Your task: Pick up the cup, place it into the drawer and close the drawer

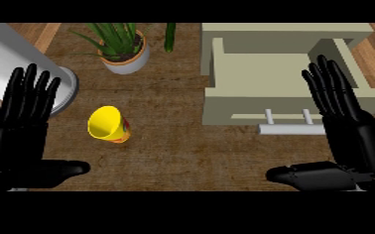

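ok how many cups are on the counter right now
1. The yellow cup lies on its side on the counter, left of the open drawer and below the potted plant. None shows inside the drawer.

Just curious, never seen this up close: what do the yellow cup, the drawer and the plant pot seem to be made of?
The cup looks like glossy plastic: bright yellow, smooth, with a printed band outside. The drawer looks like matte painted wood or board, flat beige, with a pale bar handle, possibly metal. The plant pot seems to be glazed ceramic, pale grey, though plastic is possible.
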Robot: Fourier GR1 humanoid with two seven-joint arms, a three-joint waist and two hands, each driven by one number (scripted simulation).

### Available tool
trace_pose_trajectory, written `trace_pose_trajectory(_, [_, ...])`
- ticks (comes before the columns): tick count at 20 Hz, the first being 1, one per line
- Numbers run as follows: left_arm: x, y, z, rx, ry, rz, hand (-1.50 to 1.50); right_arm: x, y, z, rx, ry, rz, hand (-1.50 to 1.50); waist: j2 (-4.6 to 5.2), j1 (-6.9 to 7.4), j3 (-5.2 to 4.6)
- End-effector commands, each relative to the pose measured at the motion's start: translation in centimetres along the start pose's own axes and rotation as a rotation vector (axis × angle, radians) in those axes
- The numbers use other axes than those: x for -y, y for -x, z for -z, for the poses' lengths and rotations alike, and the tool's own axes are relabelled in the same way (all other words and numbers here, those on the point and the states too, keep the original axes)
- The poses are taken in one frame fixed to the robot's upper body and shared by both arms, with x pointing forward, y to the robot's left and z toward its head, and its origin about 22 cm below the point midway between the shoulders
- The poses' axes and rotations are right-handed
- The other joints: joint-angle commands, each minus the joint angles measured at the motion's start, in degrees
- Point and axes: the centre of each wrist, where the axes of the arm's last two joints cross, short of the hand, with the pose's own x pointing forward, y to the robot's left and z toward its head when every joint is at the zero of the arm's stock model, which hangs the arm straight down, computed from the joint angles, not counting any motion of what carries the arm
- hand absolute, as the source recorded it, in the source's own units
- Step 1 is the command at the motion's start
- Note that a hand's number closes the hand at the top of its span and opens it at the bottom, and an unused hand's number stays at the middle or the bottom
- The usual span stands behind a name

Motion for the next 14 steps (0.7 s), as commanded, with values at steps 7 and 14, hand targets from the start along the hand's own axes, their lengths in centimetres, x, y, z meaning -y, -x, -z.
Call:
trace_pose_trajectory(7, [-2.1, 6.3, 0.0, -0.138, -0.058, 0.029, -1.50, 1.4, 1.7, 3.2, -0.006, -0.020, 0.010, -1.50, 0.03, -0.17, 0.06])
trace_pose_trajectory(14, [-6.2, 10.2, -0.9, -0.177, -0.125, 0.068, -1.50, 2.7, 1.3, 1.4, 0.015, -0.032, -0.016, -1.50, 0.00, -0.42, 0.05])
